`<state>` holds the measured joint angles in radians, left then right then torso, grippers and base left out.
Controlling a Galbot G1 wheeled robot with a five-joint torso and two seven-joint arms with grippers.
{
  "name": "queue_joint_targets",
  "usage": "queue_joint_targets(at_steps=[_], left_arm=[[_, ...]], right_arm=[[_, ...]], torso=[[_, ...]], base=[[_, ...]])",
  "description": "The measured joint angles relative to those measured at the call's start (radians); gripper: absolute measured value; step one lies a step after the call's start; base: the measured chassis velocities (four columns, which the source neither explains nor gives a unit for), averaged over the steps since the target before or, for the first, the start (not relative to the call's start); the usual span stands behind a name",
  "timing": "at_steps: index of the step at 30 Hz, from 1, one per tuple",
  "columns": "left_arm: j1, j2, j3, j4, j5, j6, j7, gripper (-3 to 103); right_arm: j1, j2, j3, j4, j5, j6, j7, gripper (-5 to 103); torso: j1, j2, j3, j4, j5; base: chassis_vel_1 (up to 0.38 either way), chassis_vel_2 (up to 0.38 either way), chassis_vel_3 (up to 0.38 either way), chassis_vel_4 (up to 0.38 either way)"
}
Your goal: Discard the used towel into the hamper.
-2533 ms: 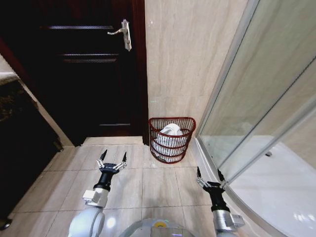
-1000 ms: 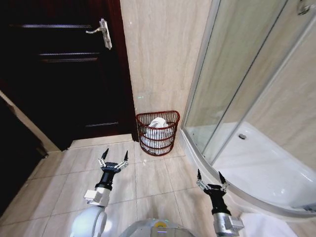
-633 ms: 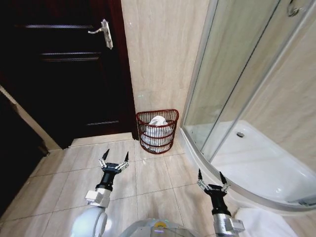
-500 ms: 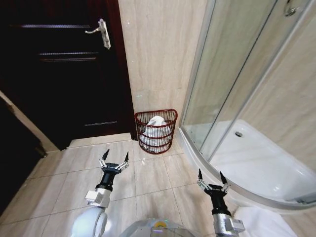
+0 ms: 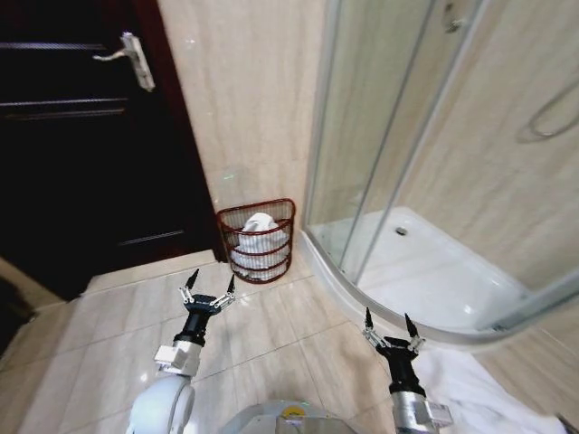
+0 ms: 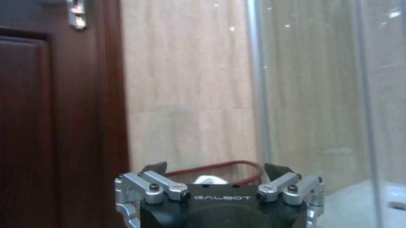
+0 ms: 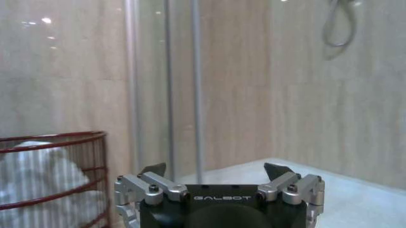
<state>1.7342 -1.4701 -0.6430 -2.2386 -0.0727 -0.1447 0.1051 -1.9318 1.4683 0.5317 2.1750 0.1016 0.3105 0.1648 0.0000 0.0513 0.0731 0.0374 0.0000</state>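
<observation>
We see the hamper (image 5: 257, 240) just left of centre in the head view, standing on the floor against the wall between the dark door (image 5: 72, 136) and the shower enclosure (image 5: 425, 181). A white towel (image 5: 256, 226) already lies inside it. Our left gripper (image 5: 207, 285) and right gripper (image 5: 386, 326) hover low in the frame, both spread wide and carrying nothing. We judge the discarding not done, with another white towel left on the floor.
</observation>
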Motion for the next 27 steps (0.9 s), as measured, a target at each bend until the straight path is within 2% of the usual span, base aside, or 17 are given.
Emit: queue_joint_targets(at_steps=[27], left_arm=[[0.005, -0.001, 0.002, 0.009, -0.006, -0.003, 0.002, 100]], right_arm=[[0.004, 0.003, 0.001, -0.010, 0.008, 0.007, 0.005, 100]], torso=[[0.000, 0.000, 0.000, 0.0000, -0.0001]], base=[[-0.120, -0.124, -0.125, -0.126]])
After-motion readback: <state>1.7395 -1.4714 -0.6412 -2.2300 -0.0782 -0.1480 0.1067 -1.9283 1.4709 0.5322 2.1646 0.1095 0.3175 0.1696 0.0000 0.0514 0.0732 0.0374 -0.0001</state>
